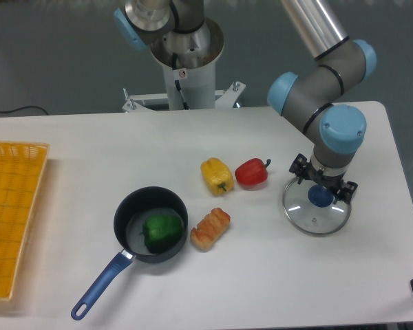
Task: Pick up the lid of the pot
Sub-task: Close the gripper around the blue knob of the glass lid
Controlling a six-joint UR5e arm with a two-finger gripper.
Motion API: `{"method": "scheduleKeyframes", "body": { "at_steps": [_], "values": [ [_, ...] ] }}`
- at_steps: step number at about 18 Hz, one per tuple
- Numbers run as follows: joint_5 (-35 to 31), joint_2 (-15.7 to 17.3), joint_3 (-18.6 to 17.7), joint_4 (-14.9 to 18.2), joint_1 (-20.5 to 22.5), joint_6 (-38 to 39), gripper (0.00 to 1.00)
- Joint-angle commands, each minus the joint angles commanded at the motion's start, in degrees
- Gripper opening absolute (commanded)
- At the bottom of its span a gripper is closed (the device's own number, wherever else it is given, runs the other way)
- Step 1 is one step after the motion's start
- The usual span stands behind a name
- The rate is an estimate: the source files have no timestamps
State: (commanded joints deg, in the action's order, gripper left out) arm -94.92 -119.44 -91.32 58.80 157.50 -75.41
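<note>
"Watching the gripper (pixel 325 180), saw what?"
"Saw fingers spread, pinching nothing, over the pot lid (pixel 315 223), flat on the table (pixel 261 282)."
"And found the blue knob (pixel 321 196) where?"
"Looked just below, seemingly between the tips; judged straight down the way to go."

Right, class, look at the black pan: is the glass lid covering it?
No, the lid lies on the table, apart from the pan, whose green contents are in plain sight.

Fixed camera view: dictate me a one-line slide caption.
Open two-finger gripper poised at the clear round blue-knobbed lid, with a green pepper inside the blue-handled black pan.
</note>
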Motion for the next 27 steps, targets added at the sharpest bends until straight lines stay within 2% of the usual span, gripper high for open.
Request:
{"method": "scheduleKeyframes", "body": {
  "at_steps": [27],
  "values": [
    [-0.18,-2.72,0.7,-0.09,0.53,0.26,1.0]
  ]
}}
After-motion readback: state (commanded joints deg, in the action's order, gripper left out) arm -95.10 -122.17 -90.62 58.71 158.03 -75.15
